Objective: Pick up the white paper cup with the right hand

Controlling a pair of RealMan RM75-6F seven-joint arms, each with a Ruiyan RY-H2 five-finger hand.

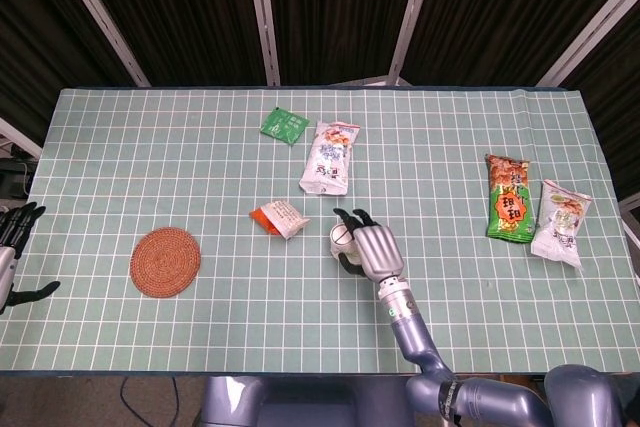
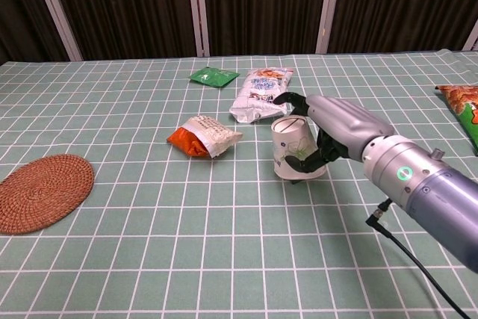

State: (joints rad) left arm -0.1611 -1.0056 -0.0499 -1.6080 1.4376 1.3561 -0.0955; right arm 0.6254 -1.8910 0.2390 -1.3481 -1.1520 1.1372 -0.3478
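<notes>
- My left hand (image 1: 12,247) hangs off the table's (image 1: 120,147) left edge, fingers apart, grasping nothing.
- The white paper cup (image 2: 293,147), upside down, sits mid-table just right of the orange snack packet (image 2: 202,137).
- My right hand (image 2: 332,128) wraps it.

one cup (image 2: 293,149), five snack packets (image 1: 329,158), one coaster (image 1: 165,262)

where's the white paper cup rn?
Mid-table: the white paper cup is upside down in the right hand, just right of the orange snack pack and in front of the white snack bag.
</notes>
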